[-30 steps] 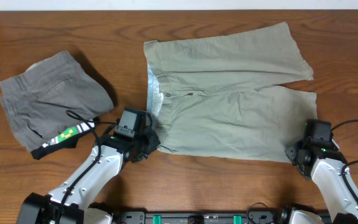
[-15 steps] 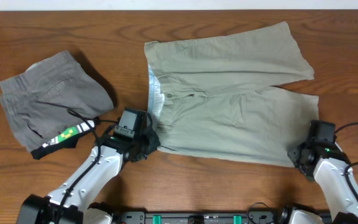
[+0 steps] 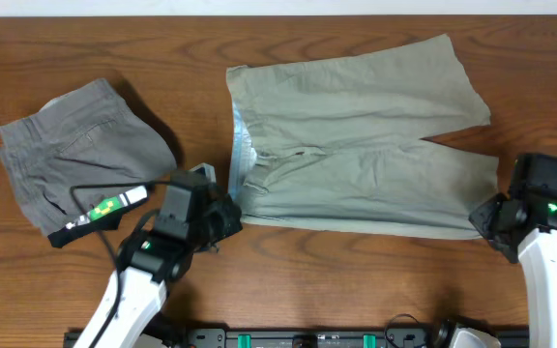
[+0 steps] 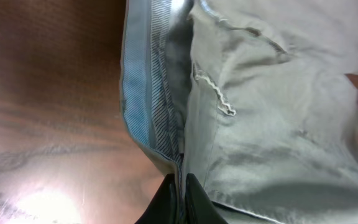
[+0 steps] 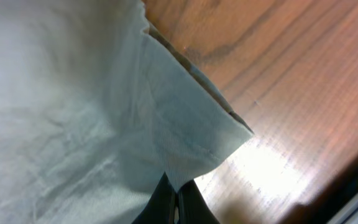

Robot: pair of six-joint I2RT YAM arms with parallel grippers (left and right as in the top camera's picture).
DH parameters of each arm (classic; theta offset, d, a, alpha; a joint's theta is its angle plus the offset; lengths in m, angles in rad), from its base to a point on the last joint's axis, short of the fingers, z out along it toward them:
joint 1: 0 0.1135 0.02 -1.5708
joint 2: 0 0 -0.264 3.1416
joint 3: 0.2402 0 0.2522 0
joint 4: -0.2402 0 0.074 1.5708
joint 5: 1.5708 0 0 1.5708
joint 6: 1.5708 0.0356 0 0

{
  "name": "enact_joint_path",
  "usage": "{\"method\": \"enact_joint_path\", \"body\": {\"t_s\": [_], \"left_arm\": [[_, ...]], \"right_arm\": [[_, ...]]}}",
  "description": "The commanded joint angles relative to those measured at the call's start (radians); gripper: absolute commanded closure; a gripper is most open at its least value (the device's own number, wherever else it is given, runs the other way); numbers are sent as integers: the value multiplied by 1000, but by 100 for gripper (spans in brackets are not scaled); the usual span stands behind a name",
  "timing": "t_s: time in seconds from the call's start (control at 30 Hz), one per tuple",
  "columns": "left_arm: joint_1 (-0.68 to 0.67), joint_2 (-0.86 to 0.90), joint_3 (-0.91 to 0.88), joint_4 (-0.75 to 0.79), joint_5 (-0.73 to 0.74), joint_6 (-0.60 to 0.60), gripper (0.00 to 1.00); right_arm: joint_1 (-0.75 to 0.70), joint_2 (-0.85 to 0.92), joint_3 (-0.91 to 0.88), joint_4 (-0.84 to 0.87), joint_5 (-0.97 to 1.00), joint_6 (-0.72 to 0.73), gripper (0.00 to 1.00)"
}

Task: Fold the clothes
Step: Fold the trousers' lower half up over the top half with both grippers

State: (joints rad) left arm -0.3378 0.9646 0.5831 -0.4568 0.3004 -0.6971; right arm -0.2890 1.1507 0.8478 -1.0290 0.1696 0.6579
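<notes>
The pale khaki-green shorts (image 3: pixel 356 135) lie spread on the table, waistband at the left showing blue-white striped lining (image 3: pixel 237 155). My left gripper (image 3: pixel 228 215) is shut on the near waistband corner; the left wrist view shows the striped lining (image 4: pixel 148 93) and khaki cloth pinched between the fingers (image 4: pixel 180 193). My right gripper (image 3: pixel 483 220) is shut on the near leg's hem corner; the right wrist view shows the hem (image 5: pixel 185 130) pinched between the fingers (image 5: pixel 176 199). The near edge of the shorts is lifted off the table.
Darker grey folded shorts (image 3: pixel 80 155) with a black waistband lie at the left. A cable loops out from the left arm. The wooden table (image 3: pixel 356 280) is bare in front of the khaki shorts.
Both grippers have lifted and moved toward the far side with the shorts' near edge, drawing that edge up and back. The right arm has also shifted to the right.
</notes>
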Motion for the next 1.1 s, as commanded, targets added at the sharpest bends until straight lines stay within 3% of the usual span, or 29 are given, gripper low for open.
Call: {"method": "enact_joint_path", "body": {"t_s": [0.0,0.3,0.57,0.8,1.07], "left_arm": [[1,-100,44,-60,-33,47,94],[0,-308,169,-290,-33,59,94],[0,-353,317,-462,-48,95,94],[0,-312,324,-446,-300,95,94],[1,-116,324,-309,-421,95,94]], "right_arm": [[-13,-49,61,-42,32,-27,99],[-13,-201,121,-143,34,-31,99],[-13,-278,234,-195,27,-121,99],[-11,-183,402,-159,-52,-255,99],[-1,89,501,-87,-153,-324,99]]}}
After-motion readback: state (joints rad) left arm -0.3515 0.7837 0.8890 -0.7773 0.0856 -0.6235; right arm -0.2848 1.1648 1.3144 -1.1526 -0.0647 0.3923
